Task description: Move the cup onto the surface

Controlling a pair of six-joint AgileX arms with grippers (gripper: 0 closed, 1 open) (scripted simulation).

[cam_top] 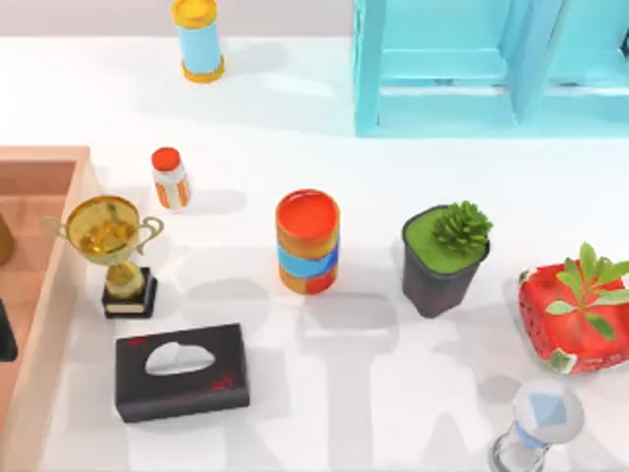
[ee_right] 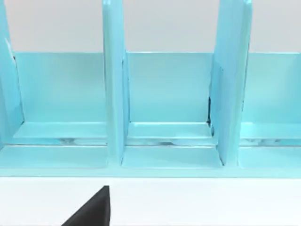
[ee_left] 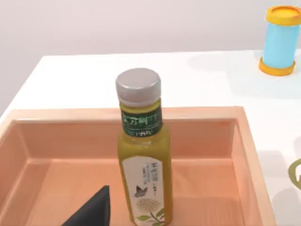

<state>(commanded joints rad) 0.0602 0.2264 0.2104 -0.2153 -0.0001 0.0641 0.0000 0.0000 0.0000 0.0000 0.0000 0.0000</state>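
Left gripper point(ee_left: 94, 211) hangs over the wooden tray point(ee_left: 247, 141), right gripper point(ee_right: 94, 209) faces the turquoise shelf point(ee_right: 115, 94); I cannot tell either's grip state.

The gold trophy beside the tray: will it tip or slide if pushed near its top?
The trophy would probably tip: its wide bowl sits high over a thin stem and small black base. Pushed low, it may slide, since the white tabletop looks glossy.

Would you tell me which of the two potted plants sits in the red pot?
The leafy plant at the table's right edge; its pot is red, while the spiky succulent beside it grows in a black pot.
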